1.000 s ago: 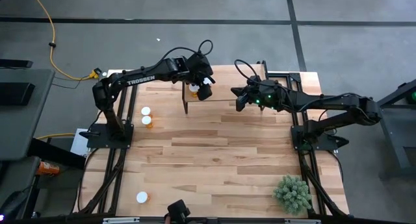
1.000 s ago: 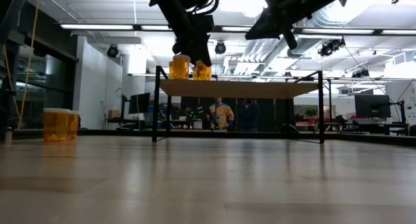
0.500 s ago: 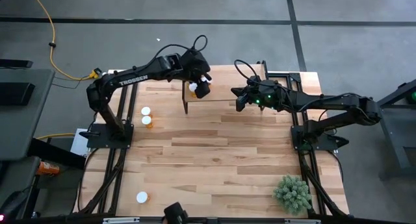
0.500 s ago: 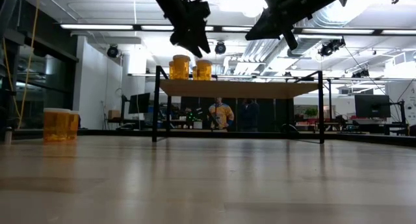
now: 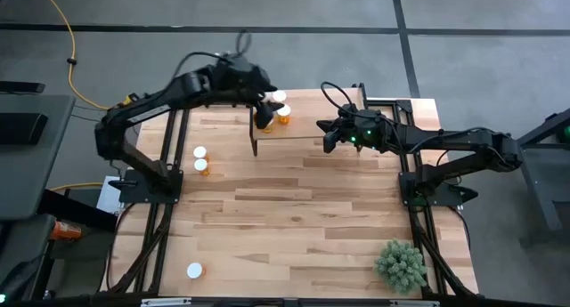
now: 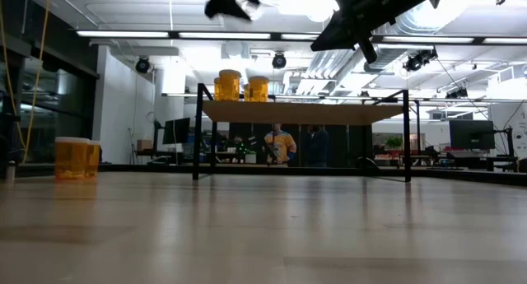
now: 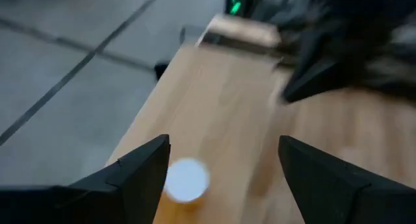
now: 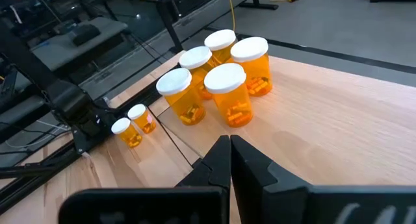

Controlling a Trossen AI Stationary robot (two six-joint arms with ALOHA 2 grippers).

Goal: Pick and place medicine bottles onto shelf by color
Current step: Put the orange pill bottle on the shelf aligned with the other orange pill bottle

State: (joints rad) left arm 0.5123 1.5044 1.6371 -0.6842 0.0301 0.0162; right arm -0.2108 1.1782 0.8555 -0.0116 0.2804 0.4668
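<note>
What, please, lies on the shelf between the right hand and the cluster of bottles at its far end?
Nothing: in the right wrist view, bare shelf board stretches from the shut right hand to the cluster of bottles. The high view agrees.

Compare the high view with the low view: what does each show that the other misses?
Only the high view shows the green plant, a lone bottle at the near edge, and both arms whole. Only the low view shows people in the room behind. Both show the shelf bearing bottles and a bottle pair on the table.
</note>
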